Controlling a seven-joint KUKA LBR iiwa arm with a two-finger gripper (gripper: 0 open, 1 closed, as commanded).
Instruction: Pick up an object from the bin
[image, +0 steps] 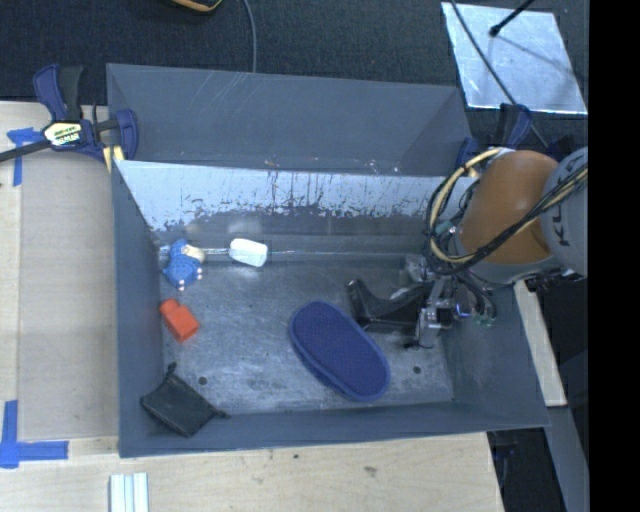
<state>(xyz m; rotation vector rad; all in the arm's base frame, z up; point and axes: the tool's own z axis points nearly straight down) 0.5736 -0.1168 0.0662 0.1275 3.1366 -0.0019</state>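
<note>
The grey bin (130, 300) has sloping walls, so loose things tend to settle on its flat floor, and that is where most of them lie. The arm (505, 205) leans in over the right wall under its brown cover, with looped cables, low enough to bring the tool (372, 308) close to the floor at the right of centre. The tool is a dark shape against dark metal, and I cannot tell how wide it stands; no thing of the bin can be made out in it.

The nearest thing, and the likeliest pick to my eye, is the dark blue oval pad (338, 350). It lies flat just below and left of the tool, close beside it, though contact cannot be judged. Being broad and low, it would probably need taking by an edge.

The rest lie well apart on the left side:
- a black wedge-like piece (178, 405) tucked into the near left corner
- an orange block (180, 320)
- a white cylinder (248, 252) on its side by the back wall
- a small blue toy (181, 263) just beside it
</note>
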